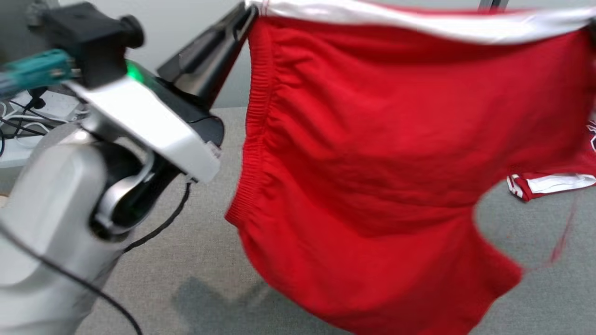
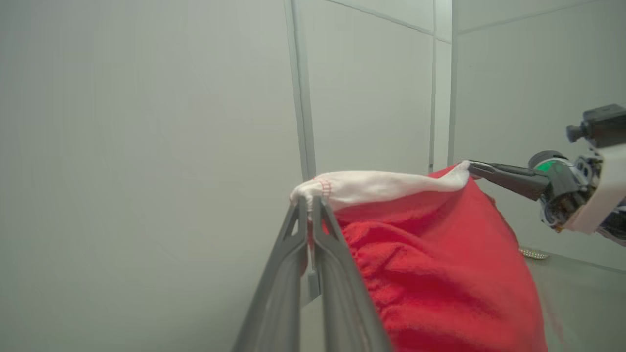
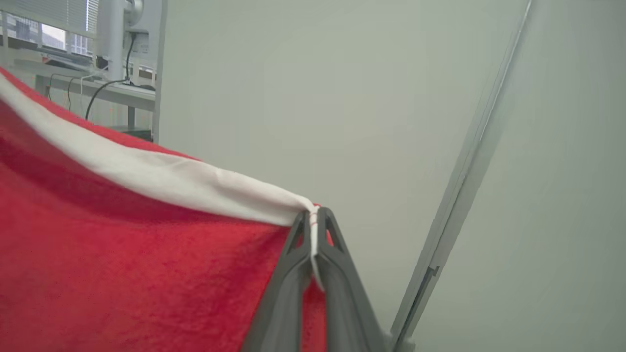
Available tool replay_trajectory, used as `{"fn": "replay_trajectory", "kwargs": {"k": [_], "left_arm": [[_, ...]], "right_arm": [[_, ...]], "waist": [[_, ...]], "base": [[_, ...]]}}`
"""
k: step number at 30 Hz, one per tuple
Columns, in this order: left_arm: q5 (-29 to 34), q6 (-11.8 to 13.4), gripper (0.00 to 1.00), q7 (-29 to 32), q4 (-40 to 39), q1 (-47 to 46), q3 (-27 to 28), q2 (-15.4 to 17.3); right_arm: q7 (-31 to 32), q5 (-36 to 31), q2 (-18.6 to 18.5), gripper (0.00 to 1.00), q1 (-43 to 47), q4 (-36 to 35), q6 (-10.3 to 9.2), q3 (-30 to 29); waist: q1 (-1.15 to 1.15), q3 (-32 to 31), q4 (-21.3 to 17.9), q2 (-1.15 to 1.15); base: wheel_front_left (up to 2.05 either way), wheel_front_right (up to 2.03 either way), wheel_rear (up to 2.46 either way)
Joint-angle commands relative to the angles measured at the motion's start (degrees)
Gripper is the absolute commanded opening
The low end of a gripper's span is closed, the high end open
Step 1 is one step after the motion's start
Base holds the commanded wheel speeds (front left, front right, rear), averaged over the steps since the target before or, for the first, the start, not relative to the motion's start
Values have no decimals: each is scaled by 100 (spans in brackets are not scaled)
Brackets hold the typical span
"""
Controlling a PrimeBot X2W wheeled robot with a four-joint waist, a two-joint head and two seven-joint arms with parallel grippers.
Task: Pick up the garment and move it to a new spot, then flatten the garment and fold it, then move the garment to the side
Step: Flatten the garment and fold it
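The garment [image 1: 372, 163], red shorts with a white band along one edge, hangs spread in the air between my two grippers above the grey table [image 1: 186, 260]. My left gripper [image 1: 249, 14] is shut on the band's left corner, which its own view shows pinched at the tips [image 2: 309, 201]. My right gripper [image 3: 313, 216] is shut on the other end of the white band [image 3: 195, 183], and the left wrist view shows it from the side [image 2: 470, 167]. The red cloth [image 2: 430, 274] sags below the taut band. One leg hem [image 1: 549, 184] hangs at the right.
My left arm's pale wrist housing [image 1: 139, 121] fills the left of the head view, with a black cable [image 1: 158, 228] trailing over the table. Loose cables [image 1: 28, 116] lie at the far left. Grey wall panels [image 2: 195, 122] stand behind. A desk with cables [image 3: 98, 88] shows beyond.
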Motion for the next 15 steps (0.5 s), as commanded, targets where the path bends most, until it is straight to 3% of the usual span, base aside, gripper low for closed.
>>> {"fn": "replay_trajectory", "kwargs": {"k": [1, 4, 6, 10, 15], "left_arm": [[58, -193, 0, -182, 316, -207, 153, 67], [292, -689, 0, -765, 1650, -666, -88, -337], [588, -872, 0, -1383, 2585, -1204, -130, -588], [890, -1058, 0, -2656, 3958, -2066, -188, -1038], [426, -1120, 0, -2969, 4529, -2020, -882, -1237]], "right_arm": [[97, -156, 7, 0, -348, 286, -25, 370], [-77, -478, 481, 0, -1392, 1492, -25, 1197], [-571, -869, 845, 0, -2251, 2443, -25, 1412], [-1672, -1470, 1438, 0, -3456, 3837, -25, 1646], [-1970, -1548, 1528, 0, -3599, 4426, -25, 2696]], "waist": [[0, 50, -16, 0], [0, 108, -72, 0], [0, 141, -107, 0], [0, 137, -130, 0], [0, 288, -111, 0]], "base": [[0, 0, 0], [0, 0, 0], [0, 0, 0], [0, 0, 0], [0, 0, 0]]}}
